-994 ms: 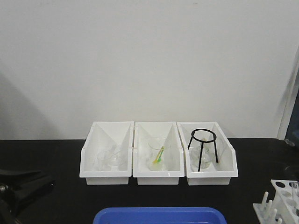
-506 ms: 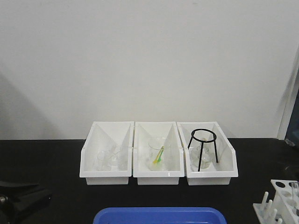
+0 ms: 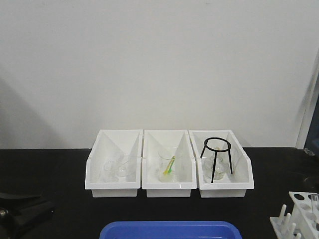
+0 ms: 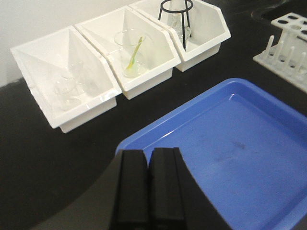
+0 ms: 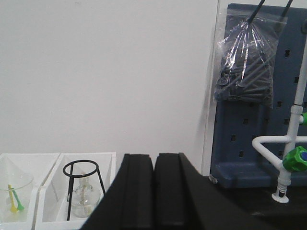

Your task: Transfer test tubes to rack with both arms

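Observation:
The white rack (image 3: pixel 300 213) stands at the table's front right corner, cut off by the frame edge; the left wrist view shows it at the upper right (image 4: pixel 287 42). One slim clear test tube (image 3: pixel 315 200) appears to stand in it; I cannot make out other tubes. My left arm (image 3: pixel 24 211) lies low at the front left. My left gripper (image 4: pixel 149 153) is shut with nothing in it, hanging to the left of the blue tray (image 4: pixel 249 143). My right gripper (image 5: pixel 155 158) is also shut on nothing, raised and facing the wall.
Three white bins (image 3: pixel 168 186) stand in a row at the back, holding glass beakers (image 3: pixel 115 169), a beaker with a yellow-green stick (image 3: pixel 169 165), and a black tripod (image 3: pixel 216 158) over a flask. A blue pegboard (image 5: pixel 261 96) and white tap (image 5: pixel 288 153) are at the right.
My left arm has barely moved. My right gripper has risen a little and turned slightly. Nothing else has moved.

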`<state>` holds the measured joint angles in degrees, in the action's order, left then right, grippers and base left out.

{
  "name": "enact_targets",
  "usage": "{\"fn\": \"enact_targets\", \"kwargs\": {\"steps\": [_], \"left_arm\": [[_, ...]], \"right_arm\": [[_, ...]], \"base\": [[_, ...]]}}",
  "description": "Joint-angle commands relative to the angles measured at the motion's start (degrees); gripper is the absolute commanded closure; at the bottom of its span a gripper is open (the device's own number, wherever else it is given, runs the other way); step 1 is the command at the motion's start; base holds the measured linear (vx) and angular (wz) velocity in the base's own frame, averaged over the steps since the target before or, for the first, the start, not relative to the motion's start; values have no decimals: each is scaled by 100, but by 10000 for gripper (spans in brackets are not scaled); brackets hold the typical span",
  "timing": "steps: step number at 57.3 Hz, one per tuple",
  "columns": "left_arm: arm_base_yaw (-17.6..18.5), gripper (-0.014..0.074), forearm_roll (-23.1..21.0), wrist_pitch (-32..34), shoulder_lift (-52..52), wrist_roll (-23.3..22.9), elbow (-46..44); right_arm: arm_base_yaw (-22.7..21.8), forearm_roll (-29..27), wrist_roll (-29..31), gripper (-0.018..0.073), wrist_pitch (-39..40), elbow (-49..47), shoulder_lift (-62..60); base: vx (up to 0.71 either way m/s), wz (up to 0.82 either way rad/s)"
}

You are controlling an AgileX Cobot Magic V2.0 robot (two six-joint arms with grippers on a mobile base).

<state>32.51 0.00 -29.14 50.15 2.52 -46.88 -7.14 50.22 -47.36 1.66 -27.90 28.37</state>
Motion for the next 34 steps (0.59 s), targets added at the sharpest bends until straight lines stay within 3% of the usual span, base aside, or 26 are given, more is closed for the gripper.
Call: {"fn": "enact_targets", "kwargs": {"steps": [1, 9, 19, 34], "left_arm": [[-13, 617, 262, 679, -69, 194, -69], [-277, 617, 464, 1883, -491, 142, 689], [-1022, 617, -141, 3113, -1581, 129, 2389], [-1692, 617, -222, 3104, -3849, 133, 4551]], "right_arm": [[-39, 64, 16, 567, 250, -172, 14], [-39, 64, 16, 567, 250, -172, 14], [-39, 64, 16, 567, 250, -172, 14], [-39, 64, 16, 567, 250, -172, 14]], "base": [[0, 0], [0, 0], [0, 0], [0, 0]]}}
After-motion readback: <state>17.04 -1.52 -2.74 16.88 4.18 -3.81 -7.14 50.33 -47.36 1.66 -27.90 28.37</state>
